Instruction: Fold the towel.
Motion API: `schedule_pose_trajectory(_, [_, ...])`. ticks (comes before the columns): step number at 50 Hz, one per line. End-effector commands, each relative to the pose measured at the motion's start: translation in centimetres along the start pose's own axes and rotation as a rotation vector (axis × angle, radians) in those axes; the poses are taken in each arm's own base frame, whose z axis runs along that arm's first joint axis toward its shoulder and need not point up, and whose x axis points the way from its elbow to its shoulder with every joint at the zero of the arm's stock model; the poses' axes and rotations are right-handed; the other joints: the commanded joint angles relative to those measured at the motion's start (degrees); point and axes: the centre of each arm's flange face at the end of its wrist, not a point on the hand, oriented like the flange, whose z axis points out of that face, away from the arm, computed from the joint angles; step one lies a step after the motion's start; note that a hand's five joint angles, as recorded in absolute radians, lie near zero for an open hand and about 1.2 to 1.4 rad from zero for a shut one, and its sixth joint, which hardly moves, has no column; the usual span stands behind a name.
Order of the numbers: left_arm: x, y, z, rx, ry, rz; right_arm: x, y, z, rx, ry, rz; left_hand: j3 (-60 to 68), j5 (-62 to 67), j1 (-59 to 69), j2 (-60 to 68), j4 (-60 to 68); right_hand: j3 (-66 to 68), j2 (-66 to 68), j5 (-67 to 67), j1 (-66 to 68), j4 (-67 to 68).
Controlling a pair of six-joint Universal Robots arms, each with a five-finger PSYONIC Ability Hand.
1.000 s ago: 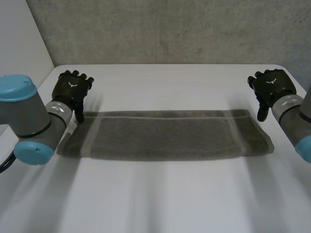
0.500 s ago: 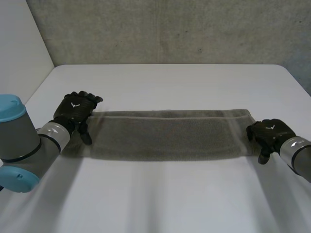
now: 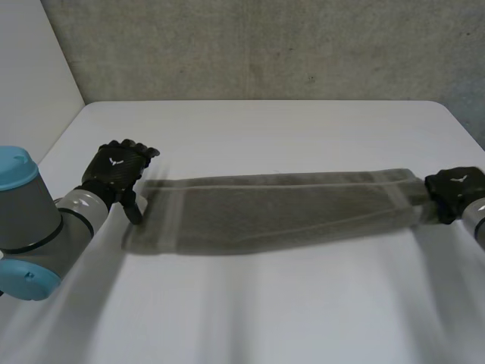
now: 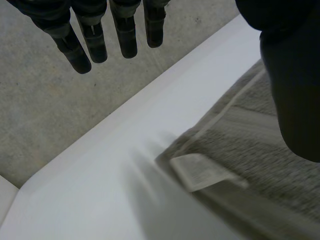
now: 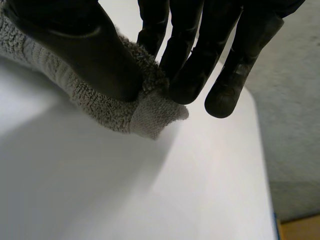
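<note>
Towel [image 3: 273, 208]: grey strip on table [image 3: 265, 311].
Left hand [image 3: 114, 171]: 9 o'clock end, fingers straight, empty.
Right hand [image 3: 455, 188]: pinching 3 o'clock end.

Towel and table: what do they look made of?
Towel: grey terry cloth, probably cotton; fuzzy looped pile, with a flatter woven band at its end, matte. Table: smooth, even white top, perhaps laminate or painted board; the look leaves it open.
</note>
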Motion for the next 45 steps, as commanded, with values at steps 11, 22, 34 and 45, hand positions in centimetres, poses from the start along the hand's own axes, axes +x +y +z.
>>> schedule_pose_trajectory(11, [-1.1, -2.1, -0.3, 0.059, -0.035, 0.001, 7.5, -1.8, 0.2, -0.093, 0.228, -0.317, -4.10, -12.78, -5.36, -4.84, -5.17, 3.21, 5.33, 3.81, 4.16, 3.00])
schedule_pose_trajectory(22, [-1.2, -4.2, 0.1, 0.125, -0.041, -0.053, -5.5, -14.2, -4.3, 0.367, -0.021, -0.223, -4.10, -12.78, -5.36, -4.84, -5.17, 3.21, 5.33, 3.81, 4.16, 3.00])
schedule_pose_trajectory(34, [0.3, -4.7, -0.2, 0.136, -0.003, -0.065, -24.6, -13.7, -10.8, 0.616, -0.446, -0.288, -4.10, -12.78, -5.36, -4.84, -5.17, 3.21, 5.33, 3.81, 4.16, 3.00])
schedule_pose_trajectory(45, [1.4, -4.0, -0.3, 0.117, 0.026, -0.066, -27.7, -11.5, -11.5, 0.608, -0.585, -0.287, -3.93, -12.61, -5.19, -4.67, -5.01, -66.79, -64.67, -66.19, -65.84, -67.00])
